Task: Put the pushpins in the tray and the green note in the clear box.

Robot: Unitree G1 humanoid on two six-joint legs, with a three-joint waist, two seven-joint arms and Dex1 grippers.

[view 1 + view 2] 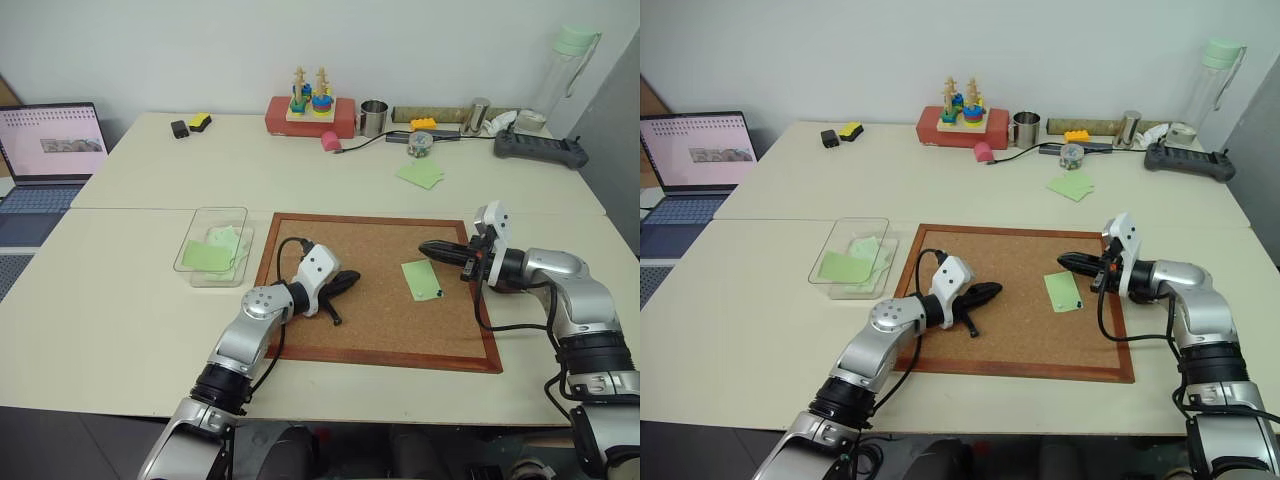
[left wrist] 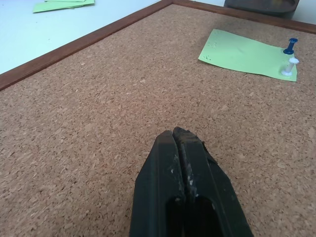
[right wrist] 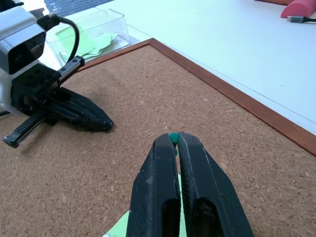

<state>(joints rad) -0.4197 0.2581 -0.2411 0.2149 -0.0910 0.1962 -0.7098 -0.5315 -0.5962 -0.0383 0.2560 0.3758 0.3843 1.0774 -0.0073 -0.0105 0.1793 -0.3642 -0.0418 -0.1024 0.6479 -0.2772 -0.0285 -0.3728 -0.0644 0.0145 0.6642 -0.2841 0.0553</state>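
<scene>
The green note lies on the cork board, right of its middle. Two pushpins stand in the note's near corner, a blue one and a white one. My right gripper hovers just above the note's far edge, shut on a small green pushpin at its tips. My left gripper is shut with nothing in it, its tips low over the bare cork left of the note. The clear box stands left of the board with green notes inside. The tray is just right of the board, mostly hidden under my right arm.
More loose green notes lie on the far table. Along the back edge stand a red toy box, a metal cup, a black controller and a bottle. A laptop sits at far left.
</scene>
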